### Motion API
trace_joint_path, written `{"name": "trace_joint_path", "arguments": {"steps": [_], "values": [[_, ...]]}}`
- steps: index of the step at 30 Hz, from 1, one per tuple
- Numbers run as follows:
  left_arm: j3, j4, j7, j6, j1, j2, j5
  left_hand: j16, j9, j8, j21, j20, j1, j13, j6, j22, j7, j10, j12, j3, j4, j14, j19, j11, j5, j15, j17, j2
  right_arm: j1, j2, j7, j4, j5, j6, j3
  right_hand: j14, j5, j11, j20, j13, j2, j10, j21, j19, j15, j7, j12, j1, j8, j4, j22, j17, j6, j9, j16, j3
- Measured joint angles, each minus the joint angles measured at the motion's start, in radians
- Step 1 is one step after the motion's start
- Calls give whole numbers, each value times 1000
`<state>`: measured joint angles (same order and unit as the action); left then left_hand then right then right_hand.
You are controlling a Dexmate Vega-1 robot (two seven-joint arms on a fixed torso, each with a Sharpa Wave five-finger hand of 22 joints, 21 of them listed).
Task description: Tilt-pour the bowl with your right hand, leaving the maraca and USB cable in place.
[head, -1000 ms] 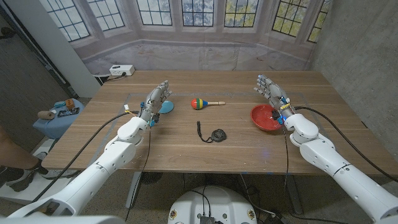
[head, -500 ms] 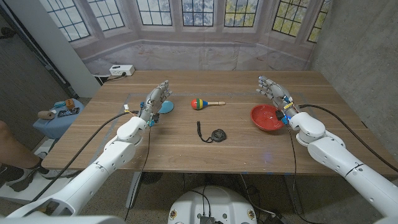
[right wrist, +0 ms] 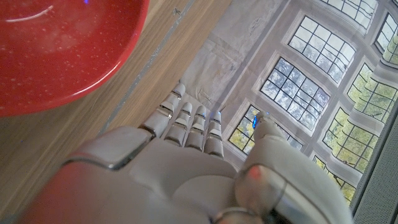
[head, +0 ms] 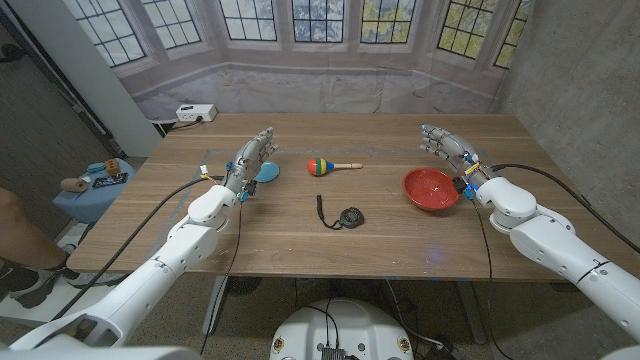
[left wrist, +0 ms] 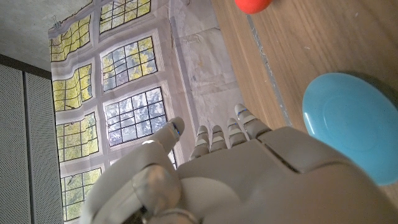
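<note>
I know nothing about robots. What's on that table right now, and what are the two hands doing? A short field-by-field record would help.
bowl: red, upright on the table's right side, not held
right hand: open, beside the bowl on its far right, apart from it
maraca: lying near the table's middle, handle pointing right
cable: black, coiled, nearer the robot than the maraca
blue disc: beside the left hand
left hand: open, holding nothing
pour: not started
</note>
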<state>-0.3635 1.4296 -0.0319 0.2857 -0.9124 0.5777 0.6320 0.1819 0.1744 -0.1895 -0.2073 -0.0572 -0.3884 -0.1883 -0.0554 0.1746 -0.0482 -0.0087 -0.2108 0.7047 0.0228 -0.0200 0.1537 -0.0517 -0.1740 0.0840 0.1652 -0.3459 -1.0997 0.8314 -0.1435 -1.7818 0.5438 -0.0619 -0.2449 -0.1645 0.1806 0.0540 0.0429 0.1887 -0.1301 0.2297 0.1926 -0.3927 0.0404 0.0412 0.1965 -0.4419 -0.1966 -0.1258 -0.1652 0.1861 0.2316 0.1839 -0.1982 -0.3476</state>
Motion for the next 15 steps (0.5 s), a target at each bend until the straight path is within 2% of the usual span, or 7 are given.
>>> {"name": "trace_joint_path", "arguments": {"steps": [3, 5, 11, 13, 15], "values": [[0, -2, 0, 1, 3, 0, -5, 0, 0, 0, 0, 0, 0, 0, -5, 0, -5, 0, 0, 1, -1, 0, 0, 0, 0, 0, 0, 0, -6, 14, -3, -6, -5, 9, 7, -11, 0, -3, 2, 0, 8, 8, 0, -9, 0, 3, 0, -9, 0, -15, 0, 0, 10, 0, -2, -1], [0, -6, 1, 2, 7, 0, -8, 0, 0, 0, 0, 0, 0, 0, -5, 0, -5, 2, 0, 1, -1, 0, 0, -2, 0, 0, 0, 0, -12, 29, -10, -12, -15, 23, 14, -16, 0, -2, -2, 0, 7, 17, 4, -12, -5, 3, 0, -18, -7, -18, 0, 0, 17, 0, -2, -4], [-1, -10, 10, 5, 11, -3, -16, 0, 0, 0, 0, 4, -4, 0, -16, 0, -5, 2, 0, 0, -8, 0, 4, -2, 0, 0, 0, 4, -23, 60, -19, -21, -34, 51, 27, -28, 0, 0, 3, 0, 10, 25, 4, -18, -1, 5, 7, -31, -7, -28, 0, 0, 26, 0, -2, -6], [-2, -11, 14, 6, 11, -5, -19, 0, 0, 0, 0, 4, -4, 0, -16, 0, -5, 2, 0, 2, -9, 0, 4, -2, 0, 0, 0, 4, -25, 71, -21, -24, -41, 64, 30, -31, 0, -1, -3, 0, 17, 34, 4, -25, -5, 3, 7, -38, -11, -34, 0, 0, 35, 0, -6, -7], [-2, -11, 19, 7, 11, -7, -20, 0, 0, 0, 0, 4, -4, 0, -16, 0, -5, 2, 0, 2, -9, 0, 4, -2, 0, 0, 0, 4, -26, 81, -23, -26, -48, 75, 32, -41, 0, -1, 2, 0, 20, 41, 4, -30, 0, 2, 11, -51, -11, -41, 0, -2, 43, 0, -9, -8]]}}
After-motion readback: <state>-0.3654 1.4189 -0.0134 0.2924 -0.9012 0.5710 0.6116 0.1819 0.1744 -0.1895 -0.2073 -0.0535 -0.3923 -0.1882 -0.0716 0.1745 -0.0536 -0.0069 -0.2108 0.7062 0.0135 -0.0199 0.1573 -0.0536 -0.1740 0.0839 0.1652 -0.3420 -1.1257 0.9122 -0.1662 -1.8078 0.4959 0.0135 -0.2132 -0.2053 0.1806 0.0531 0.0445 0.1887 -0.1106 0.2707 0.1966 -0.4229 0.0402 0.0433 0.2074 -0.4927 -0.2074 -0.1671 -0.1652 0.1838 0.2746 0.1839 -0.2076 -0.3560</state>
